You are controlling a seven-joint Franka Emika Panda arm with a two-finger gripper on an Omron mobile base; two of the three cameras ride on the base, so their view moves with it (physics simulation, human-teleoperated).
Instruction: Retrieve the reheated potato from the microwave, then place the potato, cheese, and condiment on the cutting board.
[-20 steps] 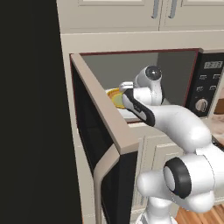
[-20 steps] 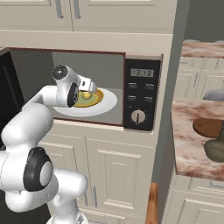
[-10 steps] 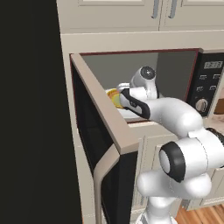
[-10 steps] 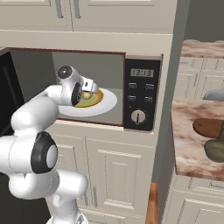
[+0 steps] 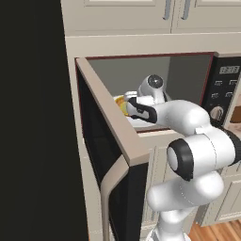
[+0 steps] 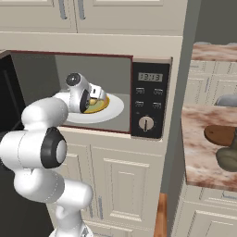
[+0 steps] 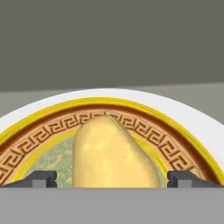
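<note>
In the hand view the pincer (image 7: 112, 179) stands wide open, one fingertip (image 7: 37, 178) at each side of the potato (image 7: 111, 153), gripping nothing. The potato lies on a patterned plate (image 7: 52, 127) inside the microwave (image 6: 147, 99). The right base view adds the cutting board (image 6: 221, 135) and condiment (image 6: 229, 158) on the worktop (image 6: 199, 152) at 3 o'clock; the left base view shows the open door (image 5: 110, 155).

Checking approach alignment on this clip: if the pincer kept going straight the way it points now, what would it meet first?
Most likely the potato: it sits centred between the open pincer's fingertips, lying on the patterned plate inside the microwave. The remaining gap is hard to judge.
</note>
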